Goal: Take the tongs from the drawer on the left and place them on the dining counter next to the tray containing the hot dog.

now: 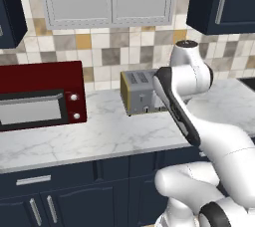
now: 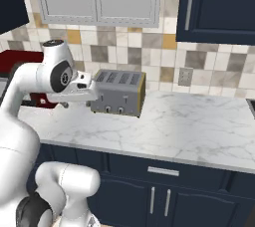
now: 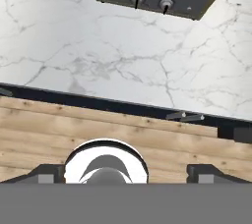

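Claw: the claw (image 3: 127, 173) is released, its two dark finger tips (image 3: 47, 174) standing wide apart at the bottom of the hand view with nothing between them.
Claw position: in the hand view it hangs over the wooden floor (image 3: 74, 129), in front of the desk's edge, looking down at the marble and the front of the toaster.
Arm: the white arm (image 1: 199, 121) bends up in front of the desk, its upper joint level with the toaster; the right base view shows the arm (image 2: 20, 116) with its wrist just left of the toaster.
Drawer: the navy drawer (image 1: 45, 178) sits shut just under the desk's edge at the lower left of the left base view, below the microwave, its short silver bar handle lying level.
Cabinet doors: navy doors (image 1: 30, 211) with upright handles stand under that drawer.
Desk: the marble desk (image 1: 99, 136) runs along the tiled wall.
Toaster: a grey four-slot toaster (image 1: 142, 91) stands near the wall at the middle of the desk.
Microwave: a dark red microwave (image 1: 40, 94) stands on the desk, left of the toaster and apart from it.
Other drawer: in the right base view a second shut drawer front (image 2: 164, 169) lies under the desk, right of the toaster.
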